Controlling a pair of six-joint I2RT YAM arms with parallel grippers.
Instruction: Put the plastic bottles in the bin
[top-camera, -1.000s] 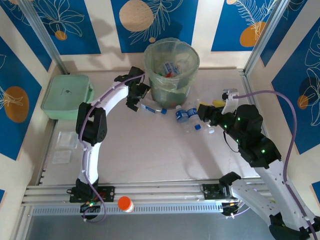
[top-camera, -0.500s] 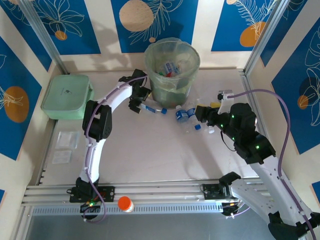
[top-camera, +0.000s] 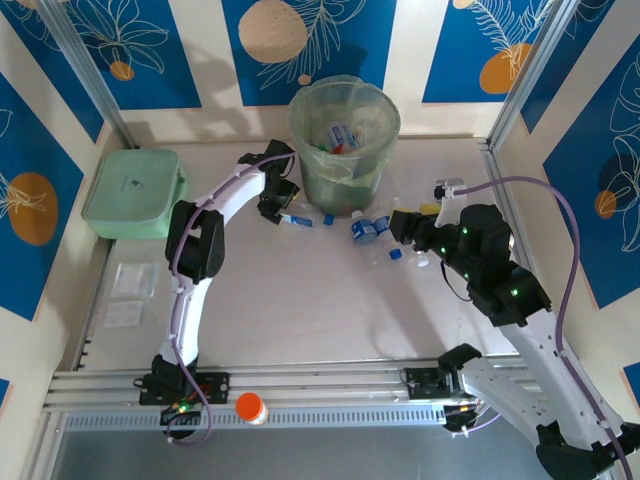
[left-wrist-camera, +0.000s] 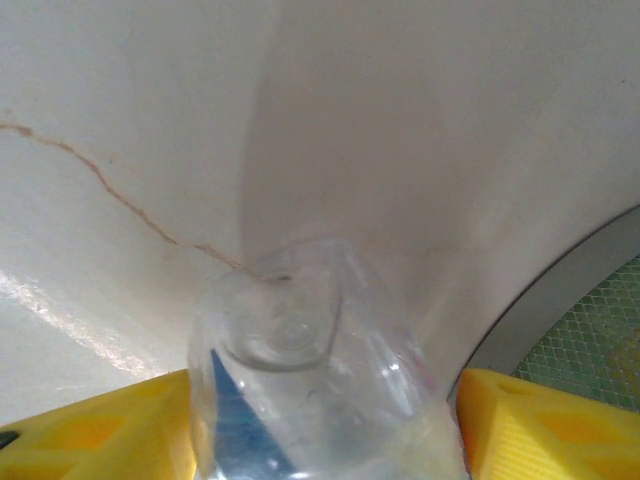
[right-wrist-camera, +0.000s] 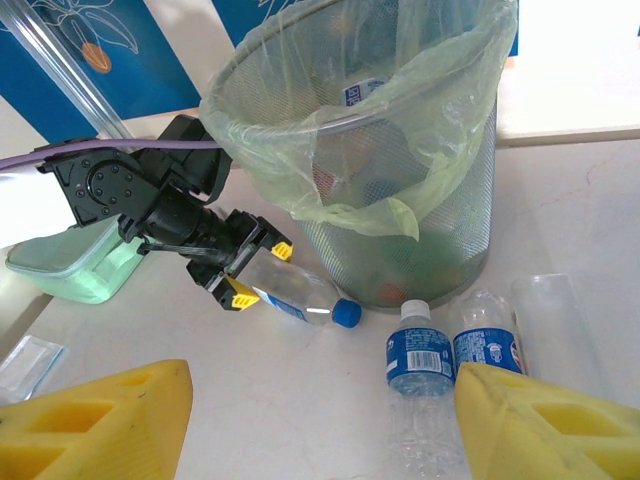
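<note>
the left gripper (left-wrist-camera: 325, 378) sits partly open around a clear bottle (left-wrist-camera: 300, 400), with one yellow finger (left-wrist-camera: 100, 430) against each side of it near the base end. seen from the right wrist, this bottle (right-wrist-camera: 297, 296) lies on its side on the table (right-wrist-camera: 300, 400). its blue cap (right-wrist-camera: 346, 314) points away from the left gripper (right-wrist-camera: 262, 272), and a blue label runs along its body. from above, the left gripper (top-camera: 278, 206) and the bottle (top-camera: 296, 217) are just beside the foot of the bin (top-camera: 310, 175), on its left.

the right gripper (right-wrist-camera: 320, 430) has its fingers wide apart and open. just beyond them two labelled bottles (right-wrist-camera: 418, 352) lie side by side on the table, one white cap towards the bin, the other bottle's blue cap towards the front, and blue labels facing the camera. a clear tube-like bottle (right-wrist-camera: 555, 320) lies to their right. from above, the right gripper (top-camera: 402, 228) is just right of this cluster (top-camera: 368, 230), in front of the bin, with that blue cap (top-camera: 395, 254) nearby.

the bin (right-wrist-camera: 465, 200) stands upright at the far middle of the table. its pale green liner (right-wrist-camera: 350, 205) is folded over the rim, and several bottles (top-camera: 338, 135) are already inside. a mint box (top-camera: 135, 192) sits at the far left, well apart from the bin. flat clear packets (top-camera: 130, 282) lie in front of the box. an orange cap (top-camera: 250, 407) rests on the rail by the left arm's base.
</note>
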